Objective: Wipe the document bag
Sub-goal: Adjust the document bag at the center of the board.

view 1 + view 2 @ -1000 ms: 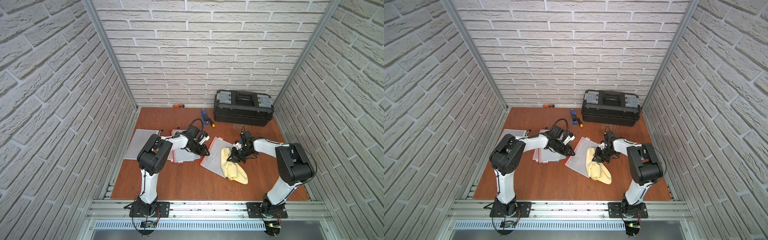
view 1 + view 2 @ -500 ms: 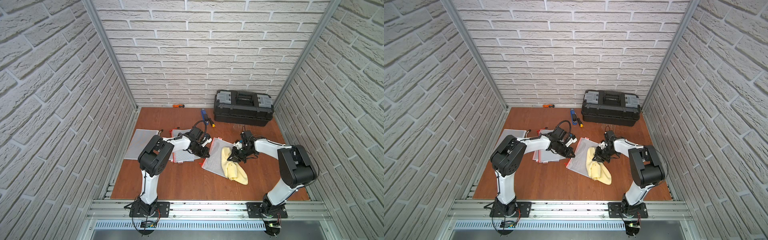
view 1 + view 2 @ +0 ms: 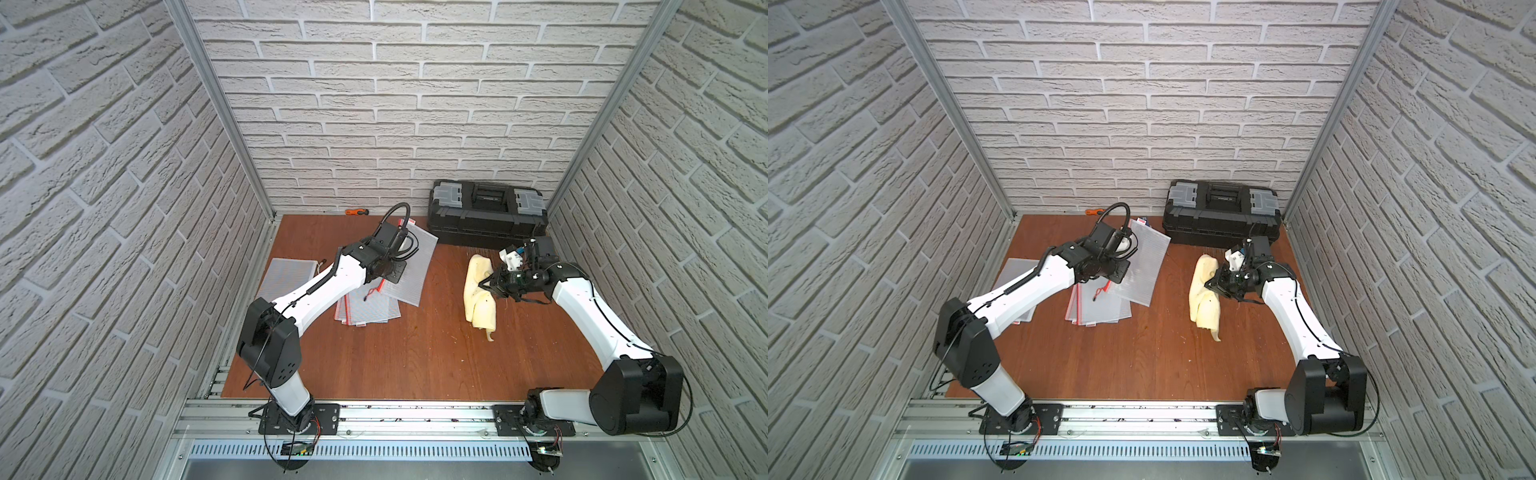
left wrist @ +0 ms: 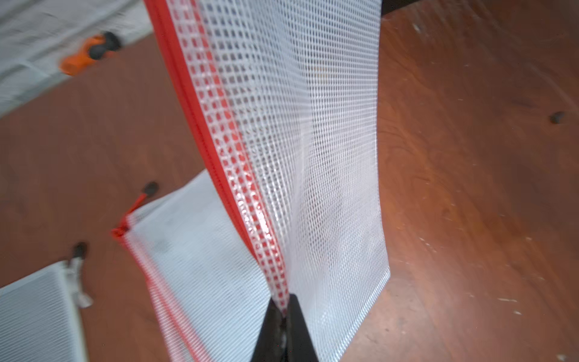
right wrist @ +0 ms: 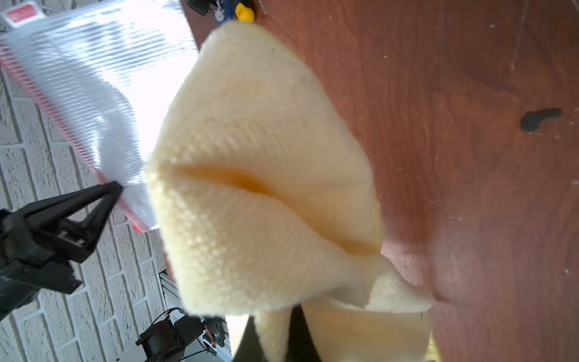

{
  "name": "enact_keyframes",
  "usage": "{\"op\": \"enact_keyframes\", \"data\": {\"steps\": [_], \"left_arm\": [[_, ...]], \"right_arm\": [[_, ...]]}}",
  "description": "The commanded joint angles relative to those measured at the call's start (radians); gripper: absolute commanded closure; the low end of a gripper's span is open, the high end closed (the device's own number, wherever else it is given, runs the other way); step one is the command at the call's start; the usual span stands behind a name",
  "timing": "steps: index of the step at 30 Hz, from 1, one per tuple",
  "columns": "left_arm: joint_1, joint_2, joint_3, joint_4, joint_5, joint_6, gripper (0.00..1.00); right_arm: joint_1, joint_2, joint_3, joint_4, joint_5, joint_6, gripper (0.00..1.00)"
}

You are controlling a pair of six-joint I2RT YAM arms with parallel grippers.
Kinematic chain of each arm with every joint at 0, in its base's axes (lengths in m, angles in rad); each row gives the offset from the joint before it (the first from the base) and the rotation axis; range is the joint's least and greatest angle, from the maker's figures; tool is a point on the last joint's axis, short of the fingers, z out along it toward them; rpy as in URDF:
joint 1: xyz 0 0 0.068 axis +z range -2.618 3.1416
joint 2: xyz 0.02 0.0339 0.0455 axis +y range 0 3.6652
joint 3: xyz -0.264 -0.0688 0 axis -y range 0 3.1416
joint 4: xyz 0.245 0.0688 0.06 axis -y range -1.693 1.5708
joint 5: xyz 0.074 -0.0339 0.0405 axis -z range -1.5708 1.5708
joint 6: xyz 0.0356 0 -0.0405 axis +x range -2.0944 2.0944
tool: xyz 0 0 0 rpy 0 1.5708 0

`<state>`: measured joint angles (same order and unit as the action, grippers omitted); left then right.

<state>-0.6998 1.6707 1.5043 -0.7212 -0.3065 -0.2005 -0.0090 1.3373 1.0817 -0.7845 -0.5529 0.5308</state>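
At the back of the worktop (image 3: 415, 357), left of centre: the bag (image 4: 297, 125) hangs from your left pincer (image 4: 283, 310). Its jaws are pressed together on the red zip edge, and the mesh sheet rises away from them, clear of the wood. A second ago this bag lay flat mid-worktop with the cloth (image 3: 478, 291) on it, and the left pincer stood partly open at its edge. That pincer has since clamped down and carried the bag up and back, over the pile (image 3: 365, 307) of other bags. Whether its low corner touches the pile cannot be told.

Your right pincer (image 3: 487, 286) is closed tight on the cloth, which droops in folds near the toolbox (image 3: 486, 212), well apart from the bag. Cloth and bag have thus parted, so nothing is being wiped at present.

Judgement: the stroke on that face looks finished. The bag is either being turned for its other side or retired to the pile, and these views do not settle which. If wiping goes on, you must bring the two together again, and the limp mesh will want backing
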Motion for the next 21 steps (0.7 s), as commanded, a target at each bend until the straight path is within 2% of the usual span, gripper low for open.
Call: {"op": "enact_keyframes", "data": {"steps": [1, 5, 8, 14, 20, 21], "left_arm": [[-0.068, 0.056, 0.072, -0.234, -0.417, 0.076, 1.00], [-0.146, 0.183, 0.149, -0.343, -0.593, 0.102, 1.00], [-0.201, 0.252, 0.180, -0.363, -0.644, 0.095, 1.00], [-0.331, 0.360, 0.304, -0.389, -0.622, 0.072, 1.00], [-0.423, 0.456, 0.412, -0.420, -0.497, 0.016, 1.00], [-0.435, 0.465, 0.421, -0.418, -0.473, 0.007, 0.94]], "right_arm": [[-0.005, -0.008, -0.011, -0.048, 0.001, -0.024, 0.98], [-0.009, -0.011, -0.014, -0.044, 0.000, -0.018, 0.98], [-0.017, -0.026, -0.011, -0.058, 0.013, -0.022, 0.98], [-0.052, -0.053, -0.001, -0.105, 0.021, -0.050, 0.98], [-0.090, -0.069, 0.006, -0.140, 0.018, -0.079, 0.98], [-0.097, -0.071, 0.008, -0.147, 0.018, -0.085, 0.98]]}}
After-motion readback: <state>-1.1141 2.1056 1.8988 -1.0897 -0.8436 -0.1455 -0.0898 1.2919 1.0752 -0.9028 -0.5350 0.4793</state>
